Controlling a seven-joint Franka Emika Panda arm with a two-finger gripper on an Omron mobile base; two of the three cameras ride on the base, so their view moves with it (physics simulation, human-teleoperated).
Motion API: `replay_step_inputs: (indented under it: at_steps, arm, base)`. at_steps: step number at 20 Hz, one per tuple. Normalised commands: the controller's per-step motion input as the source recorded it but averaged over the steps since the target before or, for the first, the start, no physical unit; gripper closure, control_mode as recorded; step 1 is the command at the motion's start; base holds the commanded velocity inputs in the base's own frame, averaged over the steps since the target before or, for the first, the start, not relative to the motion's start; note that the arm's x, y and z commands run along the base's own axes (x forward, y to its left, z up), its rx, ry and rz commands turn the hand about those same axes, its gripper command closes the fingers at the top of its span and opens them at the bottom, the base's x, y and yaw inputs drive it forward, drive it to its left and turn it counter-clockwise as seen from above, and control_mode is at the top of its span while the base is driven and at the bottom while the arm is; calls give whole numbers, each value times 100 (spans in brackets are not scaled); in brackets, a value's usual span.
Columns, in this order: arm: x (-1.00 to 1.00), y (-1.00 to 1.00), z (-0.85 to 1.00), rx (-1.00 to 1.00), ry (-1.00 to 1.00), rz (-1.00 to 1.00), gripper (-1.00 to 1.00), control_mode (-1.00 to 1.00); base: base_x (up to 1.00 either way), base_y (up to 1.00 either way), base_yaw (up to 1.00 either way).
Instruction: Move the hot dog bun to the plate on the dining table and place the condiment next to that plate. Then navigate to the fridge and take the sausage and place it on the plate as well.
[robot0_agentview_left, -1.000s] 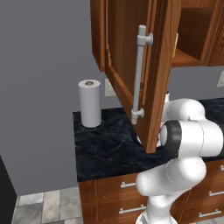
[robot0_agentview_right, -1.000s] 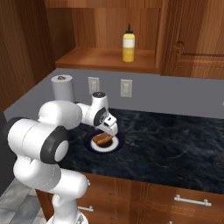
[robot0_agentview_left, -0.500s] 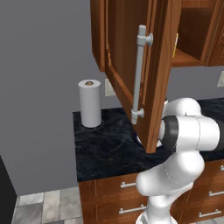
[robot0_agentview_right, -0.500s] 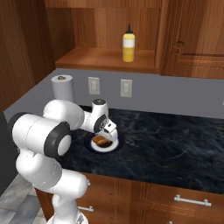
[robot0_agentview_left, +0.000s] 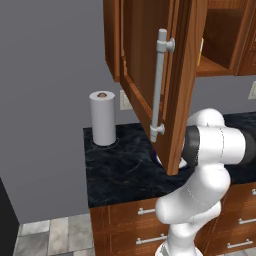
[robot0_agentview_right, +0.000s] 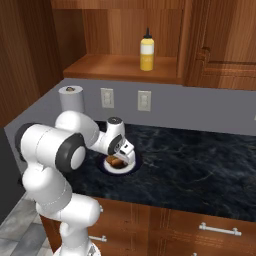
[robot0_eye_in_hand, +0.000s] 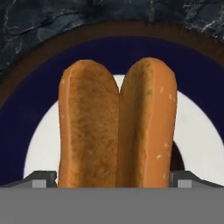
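We see the gripper (robot0_agentview_right: 121, 158) low over the hot dog bun (robot0_eye_in_hand: 117, 124), fingers (robot0_eye_in_hand: 41, 178) closed snugly on either side of it. The bun lies on a small plate (robot0_agentview_right: 131, 168) with a dark rim, near the counter's (robot0_agentview_right: 200, 165) left end. The condiment (robot0_agentview_right: 146, 50) stands upright on the cabinet shelf (robot0_agentview_right: 110, 67) above.

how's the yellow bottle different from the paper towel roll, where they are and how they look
The yellow bottle stands on the wooden cabinet shelf; the paper towel roll stands lower, on the black counter. The bottle is slim with a dark pointed cap; the roll is a wider white cylinder. Both stand upright.
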Motion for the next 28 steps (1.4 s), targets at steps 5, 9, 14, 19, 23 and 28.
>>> replay_step_inputs:
  at_steps: [5,9,14,19,23,28]
  arm:
    - [7,0,-4,0,-2,0,100,-100]
    - [-16,0,69,0,-19,0,100,-100]
    - [-14,1,100,0,-16,-1,100,-100]
    - [-25,0,100,0,-5,-1,100,-100]
    - [-41,0,98,0,0,0,100,-100]
    - [-67,0,79,0,0,0,100,-100]
  base:
    - [0,0,0]
    - [0,0,0]
    - [0,0,0]
    - [0,0,0]
    - [0,0,0]
    - [0,0,0]
